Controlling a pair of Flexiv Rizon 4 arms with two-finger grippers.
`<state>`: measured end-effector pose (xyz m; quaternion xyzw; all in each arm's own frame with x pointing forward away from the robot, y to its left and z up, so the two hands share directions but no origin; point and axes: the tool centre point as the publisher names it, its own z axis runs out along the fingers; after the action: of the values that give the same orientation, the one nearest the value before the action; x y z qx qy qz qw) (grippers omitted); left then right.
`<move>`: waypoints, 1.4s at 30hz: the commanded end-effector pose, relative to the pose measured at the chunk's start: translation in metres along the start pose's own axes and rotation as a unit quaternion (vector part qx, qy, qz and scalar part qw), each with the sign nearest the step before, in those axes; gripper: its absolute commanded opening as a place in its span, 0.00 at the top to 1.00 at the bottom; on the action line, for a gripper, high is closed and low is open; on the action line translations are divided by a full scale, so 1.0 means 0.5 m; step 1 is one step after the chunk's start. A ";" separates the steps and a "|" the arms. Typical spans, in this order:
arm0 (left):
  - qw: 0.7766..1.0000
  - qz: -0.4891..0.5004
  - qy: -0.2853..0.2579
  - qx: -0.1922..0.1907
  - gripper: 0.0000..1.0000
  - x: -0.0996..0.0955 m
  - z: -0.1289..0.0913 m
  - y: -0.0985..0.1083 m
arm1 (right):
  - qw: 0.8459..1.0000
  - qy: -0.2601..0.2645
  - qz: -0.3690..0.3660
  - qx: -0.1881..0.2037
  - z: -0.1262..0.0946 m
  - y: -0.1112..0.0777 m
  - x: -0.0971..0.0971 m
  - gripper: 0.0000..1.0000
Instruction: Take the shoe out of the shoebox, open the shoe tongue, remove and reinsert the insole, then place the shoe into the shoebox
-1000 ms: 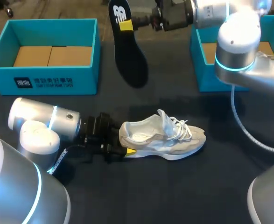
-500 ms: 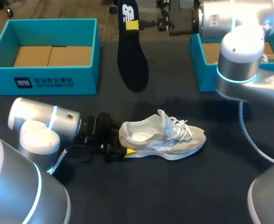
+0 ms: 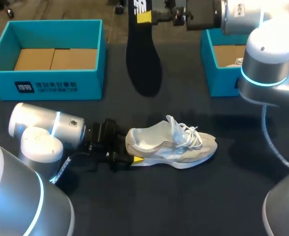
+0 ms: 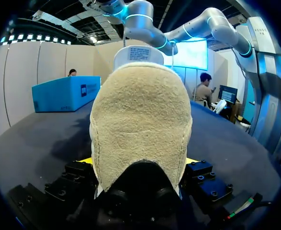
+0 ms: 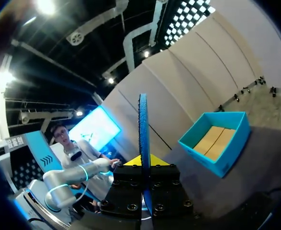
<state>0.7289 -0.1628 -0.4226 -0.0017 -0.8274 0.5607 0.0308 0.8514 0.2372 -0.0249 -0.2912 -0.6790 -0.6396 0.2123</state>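
On the counter (image 3: 223,196), the shoe (image 3: 171,142) lies unmoved at 6 o'clock, heel clamped in the left pincer (image 3: 128,150). The insole (image 3: 143,59), clamped in the right pincer (image 3: 145,18), has shifted slightly rightward at 12 o'clock.

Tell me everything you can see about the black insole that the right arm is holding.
The long, flat black insole looks like thin foam, with white print near its heel end. It is outside the pale beige shoe and hangs in the air, heel end up, wider toe end down. The right pincer is shut on it near the heel; the right wrist view shows it edge-on in that grip. Nothing else touches it.
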 end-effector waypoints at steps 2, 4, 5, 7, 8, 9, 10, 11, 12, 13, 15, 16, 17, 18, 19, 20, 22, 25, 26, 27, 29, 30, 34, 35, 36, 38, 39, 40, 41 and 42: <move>1.000 0.000 0.000 -0.001 1.00 0.001 0.001 0.000 | 1.000 -0.002 0.013 0.018 -0.018 0.016 0.037 1.00; 1.000 0.000 0.000 -0.001 1.00 0.001 0.001 0.000 | 0.999 0.000 0.021 0.025 -0.024 0.016 0.050 1.00; 1.000 0.000 0.000 -0.001 1.00 0.001 0.001 0.000 | 0.999 0.006 0.027 0.029 -0.028 0.016 0.060 1.00; 1.000 0.000 0.000 -0.001 1.00 0.001 0.001 0.000 | 0.999 0.002 0.038 0.038 -0.036 0.014 0.077 1.00; 1.000 0.000 0.000 -0.001 1.00 0.001 0.001 0.000 | 0.998 0.003 0.042 0.039 -0.040 0.011 0.085 1.00; 1.000 0.000 0.000 -0.001 1.00 0.001 0.001 0.000 | 0.998 0.003 0.046 0.040 -0.044 0.009 0.093 1.00; 1.000 0.000 0.000 -0.001 1.00 0.001 0.001 0.000 | 0.998 0.003 0.047 0.039 -0.047 0.007 0.100 1.00; 1.000 0.000 0.000 -0.001 1.00 0.001 0.001 0.000 | 0.998 0.004 0.048 0.038 -0.049 0.006 0.110 1.00; 1.000 0.000 0.000 -0.001 1.00 0.001 0.001 0.000 | 0.998 0.004 0.049 0.037 -0.053 0.003 0.119 1.00; 1.000 0.000 0.000 -0.001 1.00 0.001 0.001 0.000 | 0.998 0.000 0.056 0.039 -0.056 -0.001 0.131 1.00; 1.000 0.000 0.000 -0.001 1.00 0.001 0.001 0.000 | 0.998 -0.001 0.055 0.033 -0.062 -0.006 0.150 1.00; 1.000 0.000 0.000 -0.001 1.00 0.001 0.001 0.000 | 0.998 -0.006 0.058 0.035 -0.063 -0.008 0.155 1.00; 1.000 0.000 0.000 -0.001 1.00 0.001 0.001 0.000 | 0.998 -0.008 0.060 0.035 -0.066 -0.012 0.163 1.00; 1.000 0.000 0.000 -0.001 1.00 0.001 0.001 0.000 | 0.997 -0.008 0.061 0.036 -0.067 -0.014 0.171 1.00; 1.000 0.000 0.000 -0.001 1.00 0.001 0.001 0.000 | 0.997 -0.012 0.063 0.036 -0.072 -0.018 0.181 1.00; 1.000 0.000 0.000 -0.001 1.00 0.001 0.001 0.000 | 0.997 -0.012 0.064 0.035 -0.075 -0.020 0.189 1.00; 1.000 0.000 0.000 -0.001 1.00 0.001 0.001 0.000 | 0.996 -0.025 0.073 0.037 -0.083 -0.026 0.204 1.00; 1.000 0.000 0.000 -0.001 1.00 0.001 0.001 0.000 | 0.996 -0.032 0.079 0.033 -0.091 -0.033 0.223 1.00; 1.000 0.000 0.000 -0.001 1.00 0.001 0.001 0.000 | 0.996 -0.033 0.080 0.033 -0.093 -0.037 0.227 1.00; 1.000 0.000 0.000 -0.001 1.00 0.001 0.001 0.000 | 0.995 -0.038 0.085 0.031 -0.096 -0.043 0.235 1.00; 1.000 0.000 0.000 -0.001 1.00 0.001 0.001 0.000 | 0.995 -0.040 0.087 0.030 -0.100 -0.052 0.246 1.00; 1.000 0.000 0.000 -0.001 1.00 0.001 0.001 0.000 | 0.995 -0.040 0.087 0.029 -0.101 -0.054 0.250 1.00; 1.000 0.000 0.000 -0.001 1.00 0.001 0.001 0.000 | 0.994 -0.050 0.093 0.022 -0.109 -0.072 0.269 1.00; 1.000 0.000 0.000 -0.001 1.00 0.001 0.001 0.000 | 0.994 -0.050 0.093 0.022 -0.110 -0.077 0.273 1.00; 1.000 0.000 0.000 -0.001 1.00 0.001 0.001 0.000 | 0.994 -0.050 0.094 0.021 -0.110 -0.082 0.277 1.00; 1.000 0.000 0.000 -0.001 1.00 0.001 0.001 0.000 | 0.994 -0.051 0.095 0.021 -0.111 -0.093 0.283 1.00; 1.000 0.000 0.000 -0.001 1.00 0.001 0.001 0.000 | 0.994 -0.051 0.098 0.019 -0.112 -0.100 0.286 1.00; 1.000 0.000 0.000 -0.001 1.00 0.001 0.001 0.000 | 0.994 -0.052 0.099 0.018 -0.113 -0.104 0.288 1.00; 1.000 0.000 0.000 -0.001 1.00 0.001 0.001 0.000 | 0.993 -0.051 0.101 0.016 -0.113 -0.111 0.291 1.00; 1.000 0.000 0.000 -0.001 1.00 0.001 0.001 0.000 | 0.993 -0.052 0.104 0.013 -0.114 -0.117 0.293 1.00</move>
<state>0.7290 -0.1628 -0.4226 -0.0016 -0.8275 0.5606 0.0308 0.7115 0.2029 0.0399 -0.3835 -0.6727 -0.5808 0.2513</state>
